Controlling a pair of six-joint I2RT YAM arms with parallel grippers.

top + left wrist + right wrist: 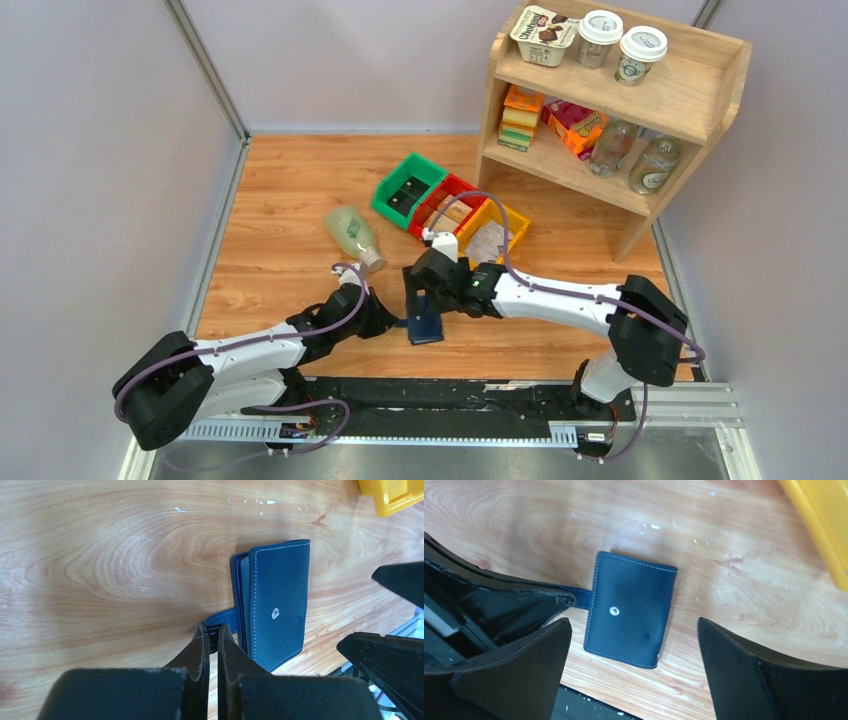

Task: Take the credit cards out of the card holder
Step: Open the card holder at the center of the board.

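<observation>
The card holder point(425, 327) is a navy folding case lying shut on the wood near the table's front edge, snap stud facing up point(277, 605) point(631, 610). My left gripper point(212, 630) point(395, 322) is shut on its snap tab point(222, 617), which sticks out of the case's left side. My right gripper point(633, 622) point(420, 300) hangs open just above the case, one finger on each side and touching nothing. A pale grey-blue sliver point(243, 587) shows between the covers. The credit cards themselves are hidden inside.
Green point(408, 188), red point(445, 205) and yellow point(495, 232) bins stand behind the case; the yellow one's corner shows in both wrist views point(395, 495) point(824, 525). A plastic bottle point(353, 235) lies at left. A wooden shelf point(620, 110) stands back right. A black rail point(450, 400) lines the near edge.
</observation>
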